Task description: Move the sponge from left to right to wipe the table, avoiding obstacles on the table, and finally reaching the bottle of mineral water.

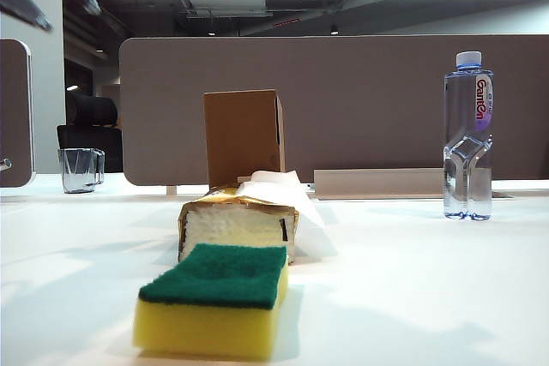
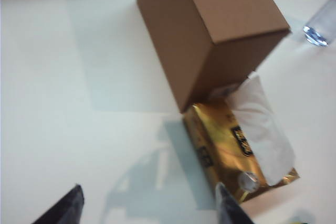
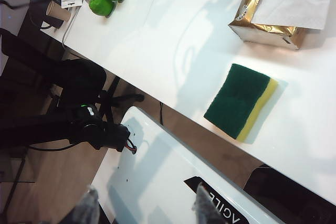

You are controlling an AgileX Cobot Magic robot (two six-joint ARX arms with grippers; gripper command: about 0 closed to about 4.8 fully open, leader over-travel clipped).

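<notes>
- Sponge lies flat on the worktop, green scouring side up, held by neither hand. Wiping judged not yet begun.
- Left hand: fingers spread apart, nothing between them. It hangs above the obstacles; the tissue pack lies just beyond its fingertips and the cardboard box farther out, touching the pack's far end.
- Sponge barely shows in the left wrist view (so this hand is not yet over it).
- Right hand: fingers likewise apart and empty, hanging off the worktop's edge over the robot's white base. The sponge sits well ahead of it, the tissue pack beyond that.
- Bottle of mineral water stands upright, well apart from both the sponge and the obstacles, out to the right in the exterior view.
- Left to do, by judgement: grasp the sponge, sweep it rightward clear of pack and box, finish at the bottle. Essentially the whole task remains.
</notes>
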